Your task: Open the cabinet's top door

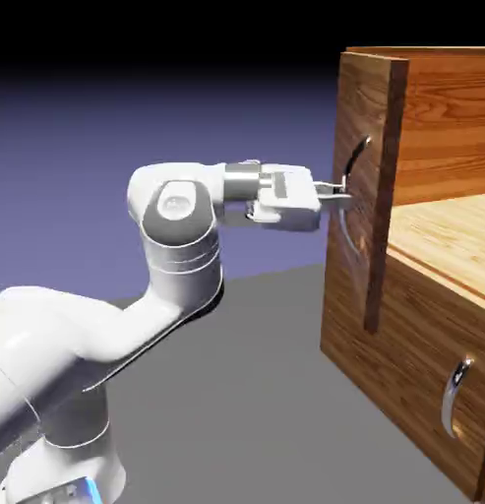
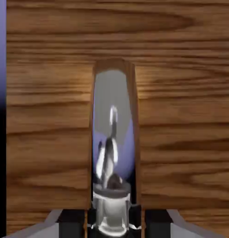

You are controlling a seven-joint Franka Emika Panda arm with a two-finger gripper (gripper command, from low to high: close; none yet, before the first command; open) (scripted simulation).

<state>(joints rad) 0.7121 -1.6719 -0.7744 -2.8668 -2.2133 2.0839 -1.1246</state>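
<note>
Silver handle (image 2: pixel 112 139) sits pinched in the gripper (image 1: pixel 336 193). The top door (image 1: pixel 362 187) on the cabinet (image 1: pixel 433 325) is partly open. It should pull back slowly, holding tight.

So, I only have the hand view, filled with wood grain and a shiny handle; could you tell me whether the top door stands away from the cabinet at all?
Observer: Yes, the top door stands ajar, its edge swung clear of the cabinet, with pale wood showing inside.
Operator: Thank you. Where on the handle are the fingers?
Observer: The gripper meets the top door's curved silver handle near its middle, with the arm reaching in level.
Operator: And the lower door?
Observer: The lower door looks shut, and nothing touches its handle.
</note>
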